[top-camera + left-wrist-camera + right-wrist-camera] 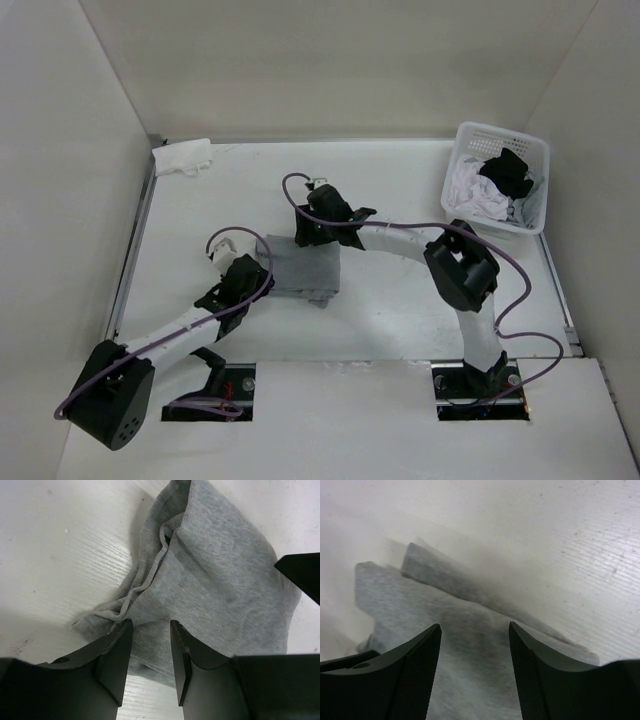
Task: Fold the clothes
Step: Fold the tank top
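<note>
top external, grey top (305,272) folded flat

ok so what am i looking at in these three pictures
Two robot arms bolted to a white table. The overhead picture looks down from behind them. The other two come from cameras on each wrist, so the dark shapes at the bottom are that arm's own fingers. A partly folded grey garment lies mid-table, both arms reaching to it. The left fingers and right fingers stand apart above it; nothing looks pinched. More clothes sit in the white basket far right, and a white cloth lies in the far left corner.
</note>
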{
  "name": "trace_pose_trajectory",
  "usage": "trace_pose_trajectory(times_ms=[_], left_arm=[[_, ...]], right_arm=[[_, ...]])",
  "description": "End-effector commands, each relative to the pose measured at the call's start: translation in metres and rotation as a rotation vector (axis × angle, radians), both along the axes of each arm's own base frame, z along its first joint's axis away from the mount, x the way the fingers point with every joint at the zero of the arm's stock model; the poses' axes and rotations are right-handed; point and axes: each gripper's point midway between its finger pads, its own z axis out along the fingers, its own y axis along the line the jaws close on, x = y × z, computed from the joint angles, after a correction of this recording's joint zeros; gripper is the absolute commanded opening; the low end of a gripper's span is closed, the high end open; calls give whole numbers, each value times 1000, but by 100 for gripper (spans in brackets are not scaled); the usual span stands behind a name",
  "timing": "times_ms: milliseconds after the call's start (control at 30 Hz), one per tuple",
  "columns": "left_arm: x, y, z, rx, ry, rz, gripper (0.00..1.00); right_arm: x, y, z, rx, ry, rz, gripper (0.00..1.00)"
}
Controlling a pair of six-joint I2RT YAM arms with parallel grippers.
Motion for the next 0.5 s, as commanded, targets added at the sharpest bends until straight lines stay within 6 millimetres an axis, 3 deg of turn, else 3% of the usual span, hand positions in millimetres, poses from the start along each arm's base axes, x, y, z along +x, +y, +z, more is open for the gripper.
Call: trace_pose_trajectory(times_ms=[0, 67, 167, 267, 333, 467], left_arm=[[-1, 8, 4, 5, -12, 39, 35], [-4, 14, 1, 13, 0, 51, 36], [-6, 16, -7, 16, 24, 53, 37], [-6, 10, -15, 8, 53, 27, 35], [-6, 8, -19, 3, 67, 15, 28], [-7, 12, -21, -2, 74, 33, 16]], right_arm=[[13, 2, 5, -16, -30, 29, 61], [18, -3, 3, -12, -27, 11, 61], [23, -11, -2, -7, -11, -10, 53], [26, -17, -8, -16, 1, -23, 33], [27, -21, -10, -18, 10, -32, 20], [38, -30, -3, 11, 6, -86, 12]])
